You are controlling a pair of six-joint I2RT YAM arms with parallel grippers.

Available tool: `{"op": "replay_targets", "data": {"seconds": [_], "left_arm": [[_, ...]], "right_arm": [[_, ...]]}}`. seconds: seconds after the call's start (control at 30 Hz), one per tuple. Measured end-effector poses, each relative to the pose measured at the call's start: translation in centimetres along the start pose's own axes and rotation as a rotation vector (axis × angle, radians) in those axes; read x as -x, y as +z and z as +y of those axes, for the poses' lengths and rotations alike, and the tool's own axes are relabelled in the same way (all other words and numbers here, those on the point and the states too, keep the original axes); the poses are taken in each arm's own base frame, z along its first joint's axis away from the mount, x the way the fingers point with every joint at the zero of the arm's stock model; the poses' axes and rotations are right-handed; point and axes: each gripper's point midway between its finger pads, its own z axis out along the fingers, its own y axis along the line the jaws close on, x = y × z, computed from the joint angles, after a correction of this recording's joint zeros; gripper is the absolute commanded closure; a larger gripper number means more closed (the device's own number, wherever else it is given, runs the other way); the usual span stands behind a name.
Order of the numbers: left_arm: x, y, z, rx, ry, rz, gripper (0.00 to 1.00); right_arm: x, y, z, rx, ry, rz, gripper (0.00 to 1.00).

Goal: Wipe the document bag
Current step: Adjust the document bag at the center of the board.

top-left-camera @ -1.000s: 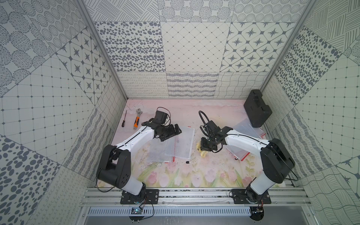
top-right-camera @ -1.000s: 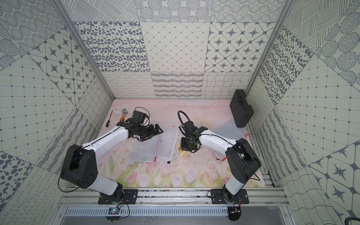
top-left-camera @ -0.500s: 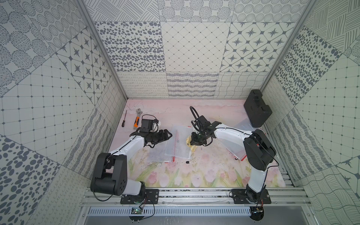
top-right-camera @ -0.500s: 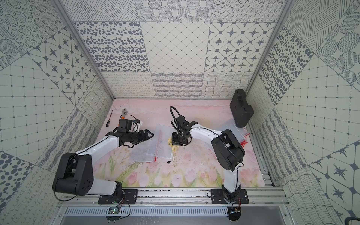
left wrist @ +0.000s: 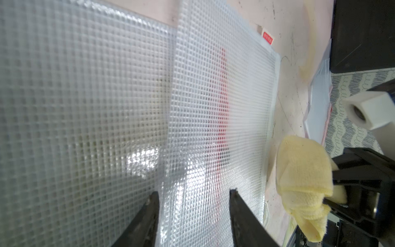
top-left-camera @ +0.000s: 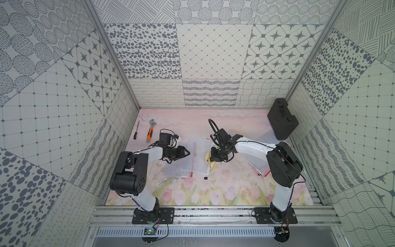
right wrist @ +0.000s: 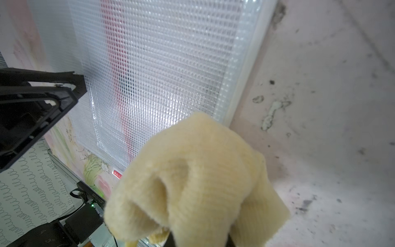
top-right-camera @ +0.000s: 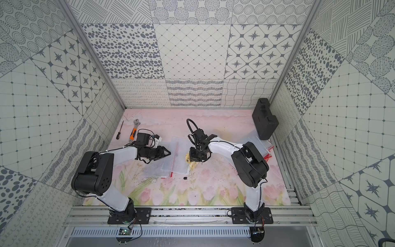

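Observation:
The document bag (top-left-camera: 195,156) is a clear mesh pouch with a red strip, lying flat mid-table on top of a second pouch (top-left-camera: 174,171); it also fills the left wrist view (left wrist: 213,107). My left gripper (top-left-camera: 188,153) (left wrist: 193,194) hovers low over the bag's left edge, jaws part-way apart, nothing clamped between them. My right gripper (top-left-camera: 213,158) is shut on a yellow cloth (top-left-camera: 210,163) (right wrist: 192,171), which hangs at the bag's right edge (right wrist: 239,85). The cloth hides the right fingers in the right wrist view.
An orange-handled wrench (top-left-camera: 150,133) and a screwdriver (top-left-camera: 136,132) lie at the back left. A black case (top-left-camera: 282,118) leans in the back right corner, with more clear pouches (top-left-camera: 265,139) in front of it. A small black item (top-left-camera: 205,177) lies near the bag's front corner.
The right gripper carried the cloth leftward to the bag's right edge. The left gripper shifted left and toward the front, and its jaws narrowed from wide open.

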Motion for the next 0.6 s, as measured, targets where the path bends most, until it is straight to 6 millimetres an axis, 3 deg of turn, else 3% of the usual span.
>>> {"op": "replay_targets", "data": {"seconds": [0.2, 0.3, 0.37, 0.43, 0.6], "left_arm": [[-0.4, 0.1, -0.4, -0.033, 0.002, 0.013, 0.70], [-0.5, 0.1, -0.6, -0.045, 0.001, 0.016, 0.72], [-0.6, 0.1, -0.9, -0.060, 0.001, 0.020, 0.70], [-0.6, 0.0, -1.1, -0.070, 0.000, 0.024, 0.61], [-0.6, 0.4, -1.4, -0.070, 0.015, 0.041, 0.55]], "right_arm": [[-0.1, 0.0, -0.1, -0.002, 0.000, 0.001, 1.00], [-0.1, 0.1, -0.1, -0.003, 0.000, 0.001, 1.00], [-0.1, 0.1, -0.1, -0.003, -0.003, 0.001, 1.00], [-0.2, 0.1, -0.2, -0.006, -0.004, 0.003, 1.00], [-0.6, 0.4, -0.7, -0.015, 0.000, 0.014, 1.00]]}}
